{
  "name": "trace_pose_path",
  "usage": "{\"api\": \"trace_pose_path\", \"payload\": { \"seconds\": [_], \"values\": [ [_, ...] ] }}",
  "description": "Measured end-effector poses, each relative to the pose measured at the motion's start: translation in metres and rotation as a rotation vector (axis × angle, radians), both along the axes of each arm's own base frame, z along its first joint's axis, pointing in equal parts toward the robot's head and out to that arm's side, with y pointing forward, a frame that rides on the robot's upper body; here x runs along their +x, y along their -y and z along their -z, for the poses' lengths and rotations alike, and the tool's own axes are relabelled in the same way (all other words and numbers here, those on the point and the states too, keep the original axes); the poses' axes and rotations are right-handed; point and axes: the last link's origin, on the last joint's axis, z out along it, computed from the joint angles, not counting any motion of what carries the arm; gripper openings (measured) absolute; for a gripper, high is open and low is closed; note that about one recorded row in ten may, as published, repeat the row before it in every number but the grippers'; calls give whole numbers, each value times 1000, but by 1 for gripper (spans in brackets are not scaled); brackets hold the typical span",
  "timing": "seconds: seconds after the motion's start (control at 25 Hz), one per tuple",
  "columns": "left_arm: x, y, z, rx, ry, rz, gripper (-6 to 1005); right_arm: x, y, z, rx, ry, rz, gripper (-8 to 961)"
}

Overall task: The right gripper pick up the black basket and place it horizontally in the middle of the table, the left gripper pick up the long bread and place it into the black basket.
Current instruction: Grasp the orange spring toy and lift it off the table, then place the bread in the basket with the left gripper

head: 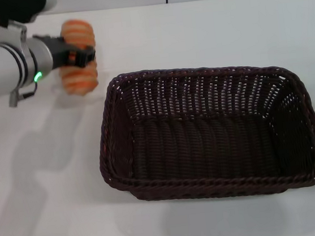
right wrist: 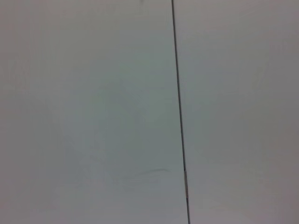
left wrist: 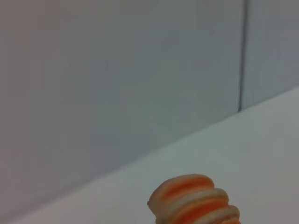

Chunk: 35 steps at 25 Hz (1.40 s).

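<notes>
While the left gripper [head: 85, 54] hangs over the far left part of the white table [head: 51, 181], its black fingers are clamped across the middle of the long bread [head: 78, 57] — orange ridged ends stick out on both sides of the claw. Just beside the claw, on its right and nearer the robot, sits the black basket [head: 213, 185], lying flat with nothing inside. Beyond the bread's tip in the left wrist view runs a grey wall panel [left wrist: 117, 70]. No right gripper shows anywhere.
</notes>
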Motion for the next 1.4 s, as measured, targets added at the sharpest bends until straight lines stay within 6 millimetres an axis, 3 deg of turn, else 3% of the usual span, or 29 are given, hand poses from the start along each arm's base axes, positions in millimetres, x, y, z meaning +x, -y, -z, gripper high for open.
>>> {"api": "trace_pose_path", "payload": {
  "seconds": [0.32, 0.48, 0.72, 0.84, 1.28, 1.4],
  "values": [
    [74, 22, -28, -96, 28, 311, 603, -1, -1, 0, 0, 3, -4, 831],
    [92, 44, -27, -281, 103, 441, 566, -1, -3, -1, 2, 3, -5, 831],
    [83, 84, -7, -722, 209, 626, 493, -2, -4, -2, 6, 4, -7, 831],
    [79, 89, -2, -785, 248, 622, 464, -2, -6, -3, 9, 8, -11, 832],
    [80, 80, 2, -732, 263, 633, 627, -5, -8, -2, 6, 9, -22, 832],
    [81, 77, 3, -727, 261, 637, 730, -5, -7, -2, 6, 8, -20, 832]
  ]
}}
